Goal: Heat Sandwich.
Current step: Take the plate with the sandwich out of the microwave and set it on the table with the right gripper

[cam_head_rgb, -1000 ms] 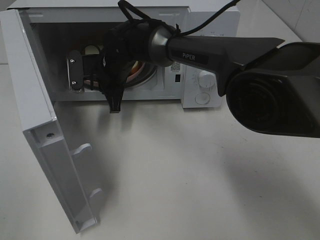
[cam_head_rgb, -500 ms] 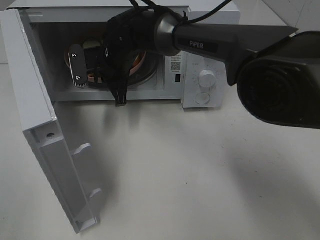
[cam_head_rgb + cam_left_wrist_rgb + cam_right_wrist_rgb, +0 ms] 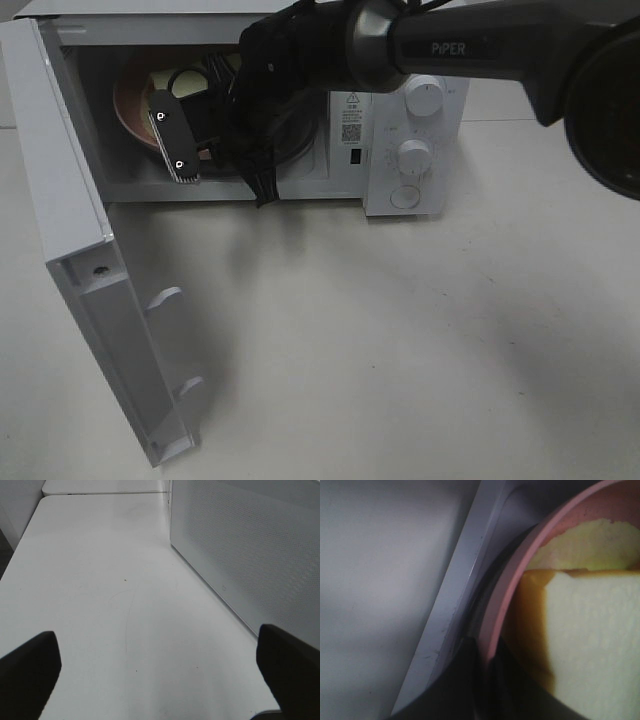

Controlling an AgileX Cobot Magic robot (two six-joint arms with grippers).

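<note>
In the upper left of the high view, the right gripper reached into the open microwave, clenched on the rim of the pink plate. The sandwich lay on that plate inside the oven. The left gripper hung wide open over the bare tabletop beside the microwave's perforated wall.

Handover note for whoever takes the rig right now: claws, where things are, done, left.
Right claw: inside the microwave, shut on the rim of the pink plate.
Left claw: open, empty, over the table beside the microwave.
Sandwich: on the plate, inside the cavity.
Door: wide open.
Done: plate with sandwich gripped in the cavity.
Left: pull the plate out, release it, shut the door.
</note>
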